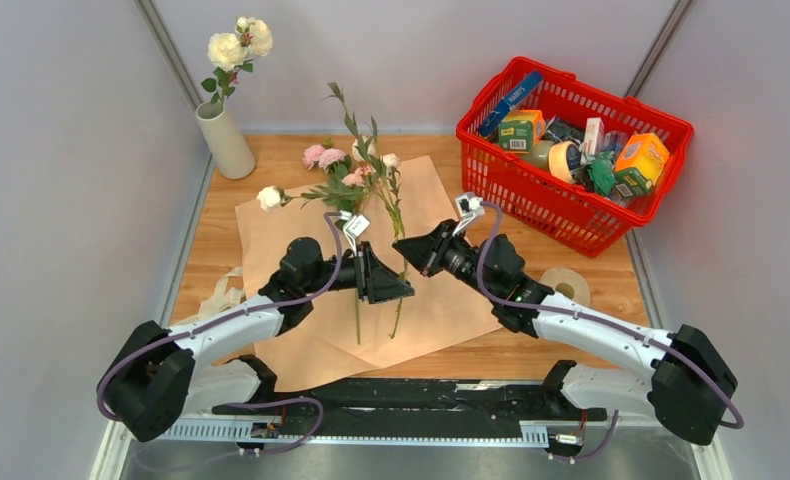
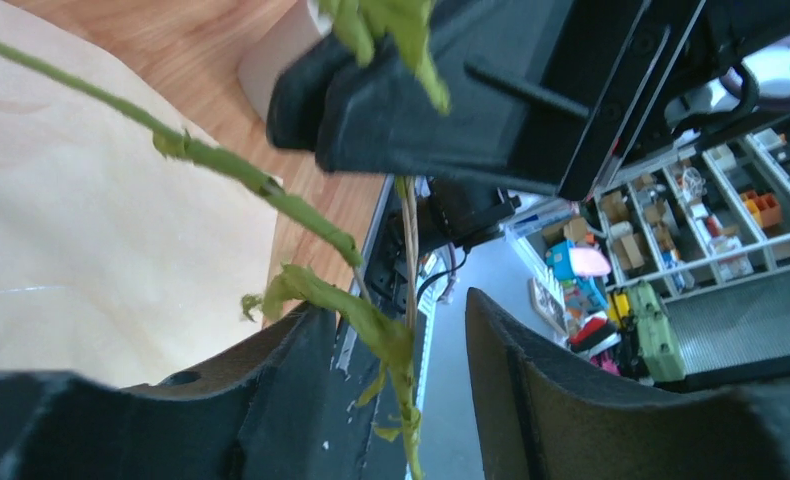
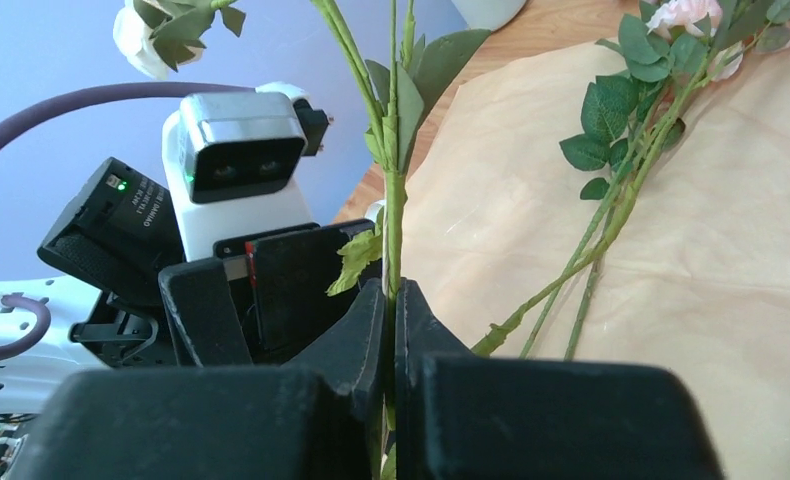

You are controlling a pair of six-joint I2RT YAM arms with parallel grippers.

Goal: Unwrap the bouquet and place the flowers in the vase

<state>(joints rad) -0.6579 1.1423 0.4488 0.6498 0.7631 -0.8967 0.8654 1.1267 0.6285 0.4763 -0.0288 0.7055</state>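
Note:
The bouquet lies unwrapped: its peach-tan paper (image 1: 291, 240) is spread flat, with pink and cream flowers (image 1: 329, 160) and their stems on it. The off-white vase (image 1: 225, 140) stands at the back left and holds cream roses (image 1: 239, 45). My right gripper (image 1: 404, 245) (image 3: 392, 292) is shut on one leafy green stem (image 3: 392, 200), which rises above the paper (image 1: 356, 125). My left gripper (image 1: 396, 288) (image 2: 396, 312) faces it, open, and the lower end of that stem (image 2: 408, 400) hangs between its fingers without being pinched.
A red basket (image 1: 571, 150) full of packages stands at the back right. A tan tape roll (image 1: 571, 285) lies by my right arm. Cream ribbon (image 1: 221, 295) lies at the paper's left edge. Grey walls close in both sides.

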